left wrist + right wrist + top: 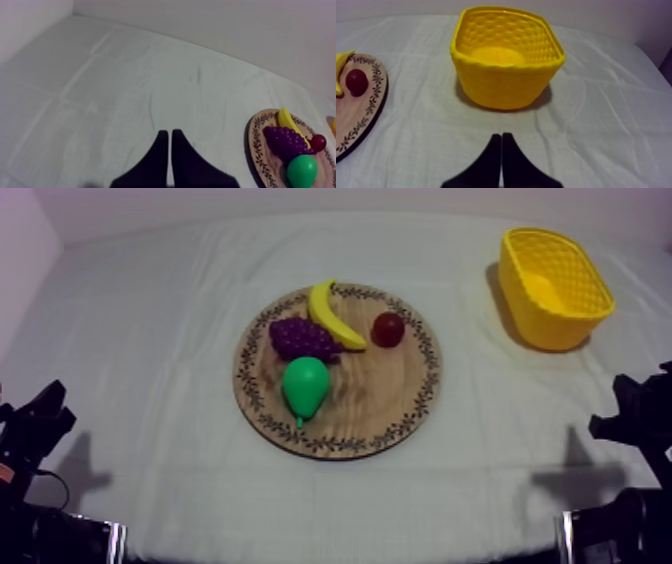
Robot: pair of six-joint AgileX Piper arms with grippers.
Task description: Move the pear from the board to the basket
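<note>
A green pear (pixel 305 386) lies on the round wooden board (pixel 390 393) at mid-table, stem toward the front, touching the purple grapes (pixel 301 338). From the left wrist view the pear (pixel 301 171) sits at the board's near edge (pixel 256 145). The yellow basket (pixel 553 285) stands at the back right, nothing inside it (pixel 506 55). My left gripper (pixel 45 416) rests low at the left, its fingers (pixel 168 140) together as a narrow wedge over bare cloth. My right gripper (pixel 625 413) rests low at the right, shut (pixel 501 142), pointing at the basket.
A banana (pixel 332 315) and a small red fruit (pixel 388 329) share the board behind the pear. Bare cloth (pixel 150 338) spreads left of the board and between board and basket. A wall rises behind the table.
</note>
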